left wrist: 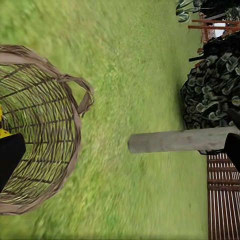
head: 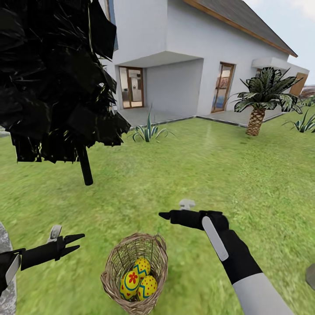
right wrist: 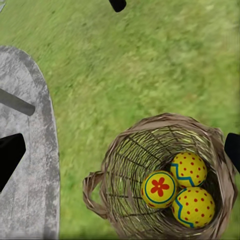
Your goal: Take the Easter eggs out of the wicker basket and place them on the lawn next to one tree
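The wicker basket (head: 135,273) stands upright on the lawn (head: 210,166) just in front of the robot, with all three Easter eggs (head: 138,278) huddled together at its bottom. The left gripper (head: 72,243) hangs beside the basket on its left, fingers parted and holding nothing. The right gripper (head: 168,215) hovers above and beyond the rim; it looks empty, but its fingers overlap, so I cannot tell how wide it is.

Woven wicker basket (right wrist: 165,175), glossy painted Easter eggs (right wrist: 181,187), mottled lawn (head: 197,166), seemingly matt fingers (head: 72,243)
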{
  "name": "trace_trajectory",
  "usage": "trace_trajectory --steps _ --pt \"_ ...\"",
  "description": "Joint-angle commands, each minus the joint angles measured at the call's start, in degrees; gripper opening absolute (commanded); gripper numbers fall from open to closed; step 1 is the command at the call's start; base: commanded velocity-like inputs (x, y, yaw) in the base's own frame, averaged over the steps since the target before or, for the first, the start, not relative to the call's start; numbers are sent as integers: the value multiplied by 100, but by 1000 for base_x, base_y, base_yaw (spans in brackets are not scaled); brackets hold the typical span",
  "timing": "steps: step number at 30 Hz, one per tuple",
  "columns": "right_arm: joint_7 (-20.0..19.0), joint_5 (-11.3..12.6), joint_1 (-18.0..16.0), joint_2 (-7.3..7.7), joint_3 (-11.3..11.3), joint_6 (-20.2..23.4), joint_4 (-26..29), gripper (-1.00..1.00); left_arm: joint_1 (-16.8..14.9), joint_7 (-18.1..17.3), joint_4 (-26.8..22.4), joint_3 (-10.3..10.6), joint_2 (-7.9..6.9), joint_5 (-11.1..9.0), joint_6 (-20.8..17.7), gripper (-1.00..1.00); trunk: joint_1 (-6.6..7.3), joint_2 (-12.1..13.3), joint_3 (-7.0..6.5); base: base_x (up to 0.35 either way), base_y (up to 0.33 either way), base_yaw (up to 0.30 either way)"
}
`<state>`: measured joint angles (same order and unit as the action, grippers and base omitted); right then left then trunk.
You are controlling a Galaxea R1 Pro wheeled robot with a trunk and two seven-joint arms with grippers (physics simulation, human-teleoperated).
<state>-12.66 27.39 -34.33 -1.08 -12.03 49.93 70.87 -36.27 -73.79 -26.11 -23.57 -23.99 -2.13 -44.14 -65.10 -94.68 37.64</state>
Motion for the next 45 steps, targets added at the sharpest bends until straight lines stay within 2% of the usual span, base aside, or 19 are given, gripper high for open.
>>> trace_trajectory --steps 1,31,45 --pt "-21 -46 -4 -15 -13 13 -3 100 -3 -13 1 -8 0 -7 -57 100 1 -3 5 0 0 0" --pt "9 -57 -4 -50 -44 3 -12 100 -2 -4 1 -8 8 -7 -59 100 1 -3 5 0 0 2" --pt "9 -58 -4 -50 -54 3 -12 100 -3 -4 1 -8 5 -7 -59 100 1 -3 5 0 -95 252"
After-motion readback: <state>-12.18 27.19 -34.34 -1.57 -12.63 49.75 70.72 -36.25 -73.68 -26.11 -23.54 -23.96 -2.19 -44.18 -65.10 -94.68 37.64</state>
